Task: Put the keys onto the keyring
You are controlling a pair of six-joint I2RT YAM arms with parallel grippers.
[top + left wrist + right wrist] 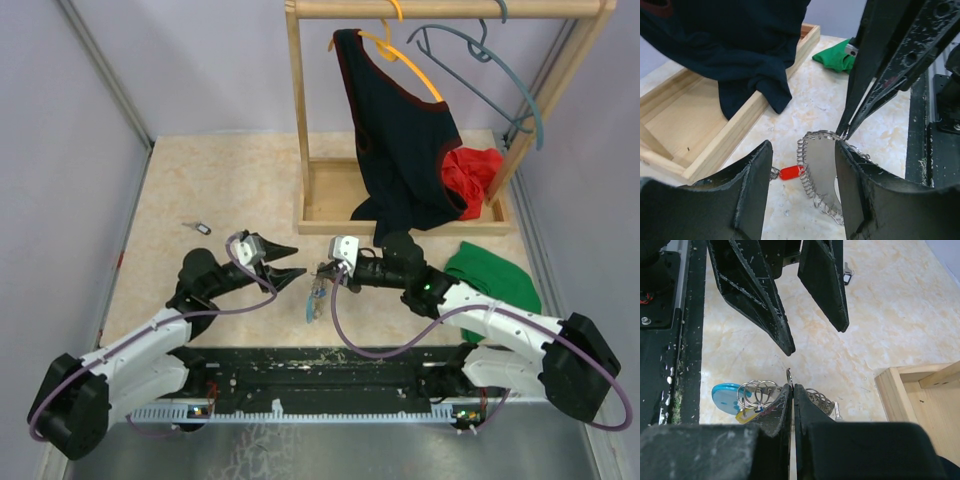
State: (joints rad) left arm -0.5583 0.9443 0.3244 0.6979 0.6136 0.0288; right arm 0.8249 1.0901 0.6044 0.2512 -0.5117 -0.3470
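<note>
**Keyring pinched by the right gripper, left gripper held open beside it**

The table (230, 170) is shown from above, with both arms reaching to its middle. The right gripper (792, 390) is closed, and a strand of the keyring (801, 159) is pinched between its fingertips. The keyring is seen as a loop of grey coiled wire near the table's centre, just in front of the wooden rack (320, 225). The loop hangs above the surface.

The left gripper (300, 259) is held with its jaws wide apart and nothing is gripped by it. In the left wrist view the coil is framed between its two fingers (747, 185), apart from both.

A small red fob (791, 172) is seen touching the outside of the coil. Whether it is threaded on cannot be told. A light-blue piece (727, 395), several small rings (759, 391) and a yellow tag (744, 415) are clustered on the loop just beside the right fingertips. A loose key (198, 227) is left on the table, well apart from the keyring, beyond the left arm.

A dark garment (400, 150) is hung on the rack from an orange hanger (420, 72), with a grey-blue hanger (500, 70) beside it. A red cloth (475, 170) lies in the rack's base and a green cloth (495, 275) on the table by the right arm.
</note>
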